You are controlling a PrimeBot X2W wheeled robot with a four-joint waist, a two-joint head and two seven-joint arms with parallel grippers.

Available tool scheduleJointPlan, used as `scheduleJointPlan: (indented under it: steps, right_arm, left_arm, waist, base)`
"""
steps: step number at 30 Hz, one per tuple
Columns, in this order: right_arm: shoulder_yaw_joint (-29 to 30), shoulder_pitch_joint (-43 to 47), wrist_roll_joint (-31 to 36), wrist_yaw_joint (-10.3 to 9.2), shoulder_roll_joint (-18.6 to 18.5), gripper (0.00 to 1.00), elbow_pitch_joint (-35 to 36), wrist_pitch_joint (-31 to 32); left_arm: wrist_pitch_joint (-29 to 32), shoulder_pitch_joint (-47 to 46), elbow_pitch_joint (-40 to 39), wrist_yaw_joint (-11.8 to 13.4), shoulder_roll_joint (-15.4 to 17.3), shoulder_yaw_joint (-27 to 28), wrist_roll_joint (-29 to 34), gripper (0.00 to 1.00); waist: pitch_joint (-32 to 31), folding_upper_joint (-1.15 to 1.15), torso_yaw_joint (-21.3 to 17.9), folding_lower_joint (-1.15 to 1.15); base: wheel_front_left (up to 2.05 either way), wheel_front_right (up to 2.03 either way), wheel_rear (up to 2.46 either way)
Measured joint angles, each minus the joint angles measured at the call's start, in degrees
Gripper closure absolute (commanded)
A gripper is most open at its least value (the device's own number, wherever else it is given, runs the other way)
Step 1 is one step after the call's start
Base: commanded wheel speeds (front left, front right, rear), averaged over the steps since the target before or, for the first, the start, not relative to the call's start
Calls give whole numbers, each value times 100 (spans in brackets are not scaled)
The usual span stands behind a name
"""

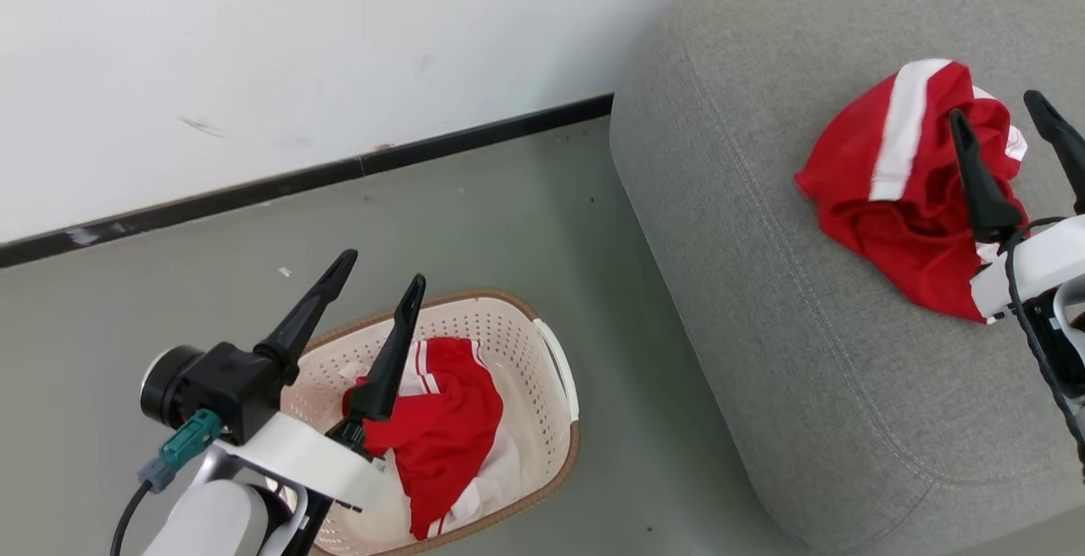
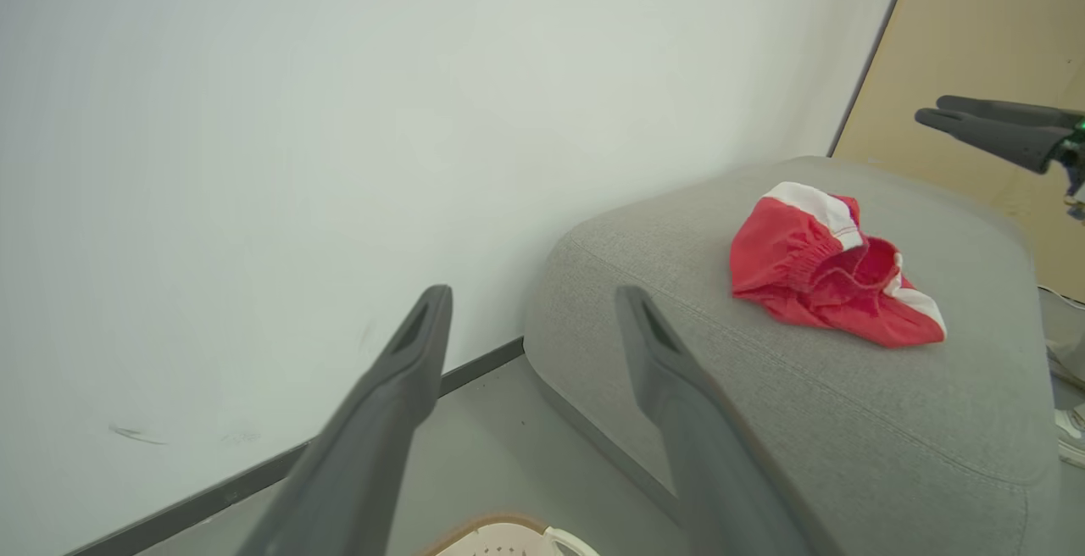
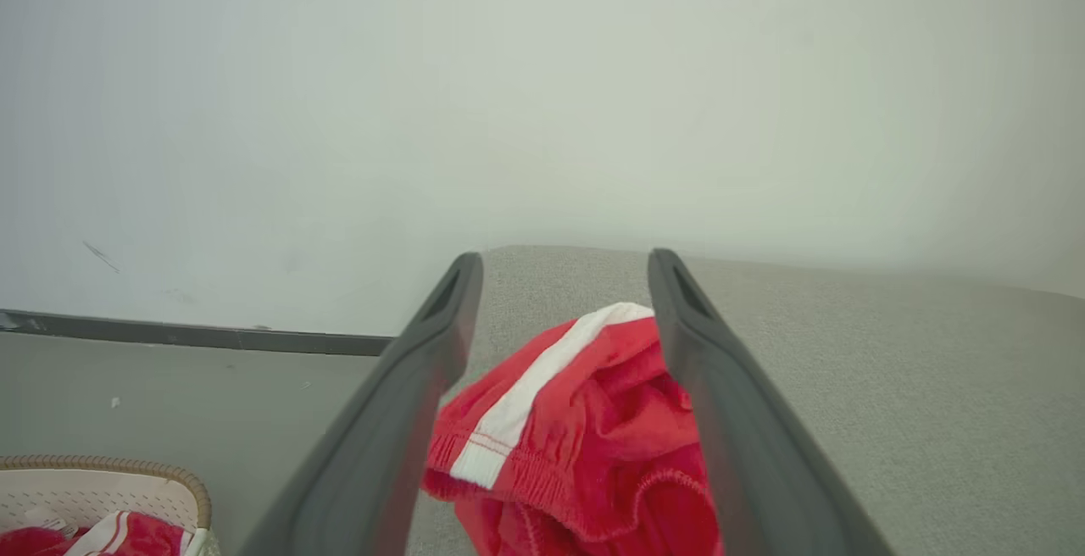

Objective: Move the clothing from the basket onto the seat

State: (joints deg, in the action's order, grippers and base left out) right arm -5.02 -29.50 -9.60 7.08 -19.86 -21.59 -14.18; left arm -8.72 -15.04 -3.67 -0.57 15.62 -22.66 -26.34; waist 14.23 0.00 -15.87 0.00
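Left gripper (image 1: pixel 382 268) hangs with its fingers spread wide and holds nothing. Just under it, a red garment (image 1: pixel 449 433) lies inside the basket (image 1: pixel 542 420). Right gripper (image 1: pixel 997 107) is also wide open and empty, and directly below its fingers the second red garment (image 1: pixel 890 200) rests on the seat (image 1: pixel 746 302).

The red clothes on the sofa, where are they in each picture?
Head view: red clothes at the upper right, on the sofa, partly behind the open right hand.
Left wrist view: red clothes right of middle, on top of the sofa.
Right wrist view: red clothes at the bottom middle, seen between the right hand's fingers.
Shared landmark: the grey sofa under them, and the dark strip at the foot of the wall.
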Motion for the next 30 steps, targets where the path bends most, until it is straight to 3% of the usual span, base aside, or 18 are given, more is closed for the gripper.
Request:
scheduleJointPlan:
  steps: [13, 30]
  right_arm:
    - [-148, 285, 248, 0, 27, 0, 641, 105]
    - [108, 1334, 391, 0, 1181, 0, 883, 105]
  left_arm:
    - [-252, 468, 266, 254, -85, 303, -192, 0]
    - [-456, 1100, 591, 903, -256, 1023, -327, 0]
  waist:
    - [-545, 0, 342, 0]
    - [-1067, 0, 780, 0]
  base:
    - [0, 0, 0]
    - [0, 0, 0]
